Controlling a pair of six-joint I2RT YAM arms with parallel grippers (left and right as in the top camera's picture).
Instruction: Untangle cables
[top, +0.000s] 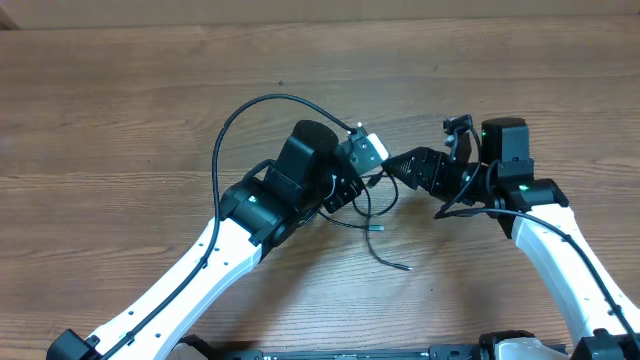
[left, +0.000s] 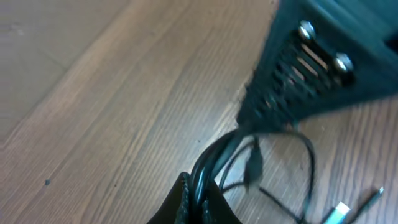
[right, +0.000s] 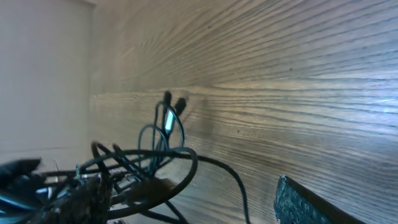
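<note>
The black two-finger left gripper (left: 198, 202), at the bottom of its wrist view, is clamped on the thin black looped cables (left: 214, 155), bunched mid-frame overhead, above the brown wooden table (top: 120, 120). The black right gripper (top: 400, 165) holds its jaws mostly open. We judge a pull could tighten the tangle, since several strands share one pinch; we see no containers.

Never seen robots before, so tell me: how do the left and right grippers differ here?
The left gripper is clamped shut on the cables; the right gripper is open and seems to grip nothing. The left gripper points right, the right gripper points left. Both are black.
</note>
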